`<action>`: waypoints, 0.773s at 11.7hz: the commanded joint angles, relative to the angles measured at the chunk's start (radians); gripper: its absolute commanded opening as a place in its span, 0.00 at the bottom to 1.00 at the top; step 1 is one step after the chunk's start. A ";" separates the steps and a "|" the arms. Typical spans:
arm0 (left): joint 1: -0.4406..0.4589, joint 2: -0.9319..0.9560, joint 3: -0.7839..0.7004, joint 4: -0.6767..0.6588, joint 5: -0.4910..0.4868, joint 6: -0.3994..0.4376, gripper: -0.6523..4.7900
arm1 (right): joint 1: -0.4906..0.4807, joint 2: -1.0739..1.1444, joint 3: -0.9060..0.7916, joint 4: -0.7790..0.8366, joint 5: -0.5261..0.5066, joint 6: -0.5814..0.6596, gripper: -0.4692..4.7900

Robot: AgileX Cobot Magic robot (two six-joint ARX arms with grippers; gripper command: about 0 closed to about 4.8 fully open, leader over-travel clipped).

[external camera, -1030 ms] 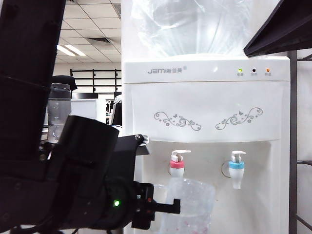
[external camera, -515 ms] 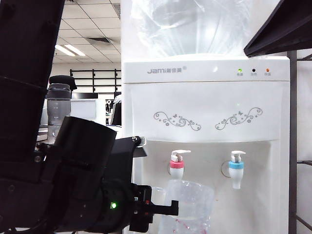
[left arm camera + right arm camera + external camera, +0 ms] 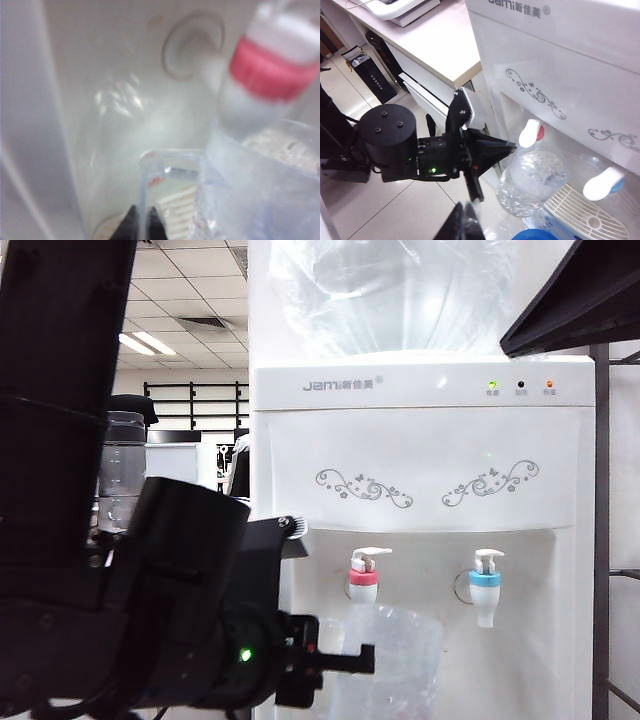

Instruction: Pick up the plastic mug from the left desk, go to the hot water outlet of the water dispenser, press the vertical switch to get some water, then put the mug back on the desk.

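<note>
With the left end effector (image 3: pixel 507 146) clamping the mug (image 3: pixel 532 182) handle under the hot outlet (image 3: pixel 530 134), hold it level while your closed right end effector (image 3: pixel 464 220) presses the switch (image 3: pixel 369 556).

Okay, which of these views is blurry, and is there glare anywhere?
Left wrist view: soft and out of focus close up; the hot water outlet and plastic mug, held by the left gripper, are smeared. Exterior view: sharp on the water dispenser, but its bottle blows out white and the left arm is a dark mass. Right wrist view: fairly crisp, right gripper shut.
</note>
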State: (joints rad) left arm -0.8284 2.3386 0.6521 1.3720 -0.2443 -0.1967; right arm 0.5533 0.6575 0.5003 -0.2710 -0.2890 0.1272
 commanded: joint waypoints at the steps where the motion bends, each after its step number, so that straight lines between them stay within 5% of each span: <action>1: -0.018 -0.013 0.016 0.083 0.054 0.006 0.11 | 0.001 -0.002 0.003 0.014 -0.002 0.003 0.08; 9: -0.020 -0.013 0.019 0.077 0.042 -0.002 0.11 | 0.001 -0.002 0.003 0.014 -0.002 0.003 0.08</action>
State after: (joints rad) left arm -0.8330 2.3386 0.6609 1.3685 -0.2604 -0.1997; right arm 0.5533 0.6575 0.5003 -0.2710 -0.2890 0.1272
